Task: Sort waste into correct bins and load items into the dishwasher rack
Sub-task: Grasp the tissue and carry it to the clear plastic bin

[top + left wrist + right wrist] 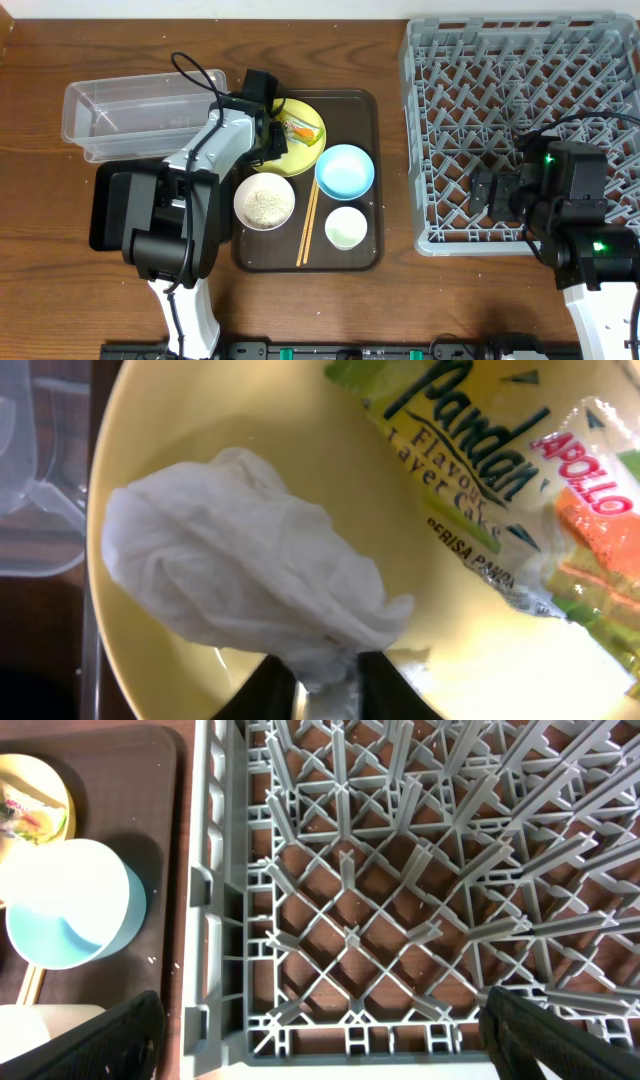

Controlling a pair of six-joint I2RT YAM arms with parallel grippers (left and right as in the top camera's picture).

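Observation:
My left gripper [325, 685] is closing on the crumpled white scrap [240, 570], which lies on the round yellow plate [280, 440] beside the green-and-orange wrapper [500, 480]. In the overhead view the left gripper [268, 135] is over the plate [310, 150]; the wrapper [300, 130] shows there. The pale bowl with rice [264, 201], light blue bowl [345, 170], small cup [346, 228] and chopsticks [308, 225] sit on the brown tray. My right gripper [320, 1030] is open and empty over the grey rack [520, 110], near its front left corner [330, 920].
The clear tub [130, 105] stands at the back left, its edge in the left wrist view [30, 470]. The black tray [105, 205] lies under my left arm. The dark brown serving tray [365, 262] holds the dishes. The blue bowl [70, 910] shows left of the rack.

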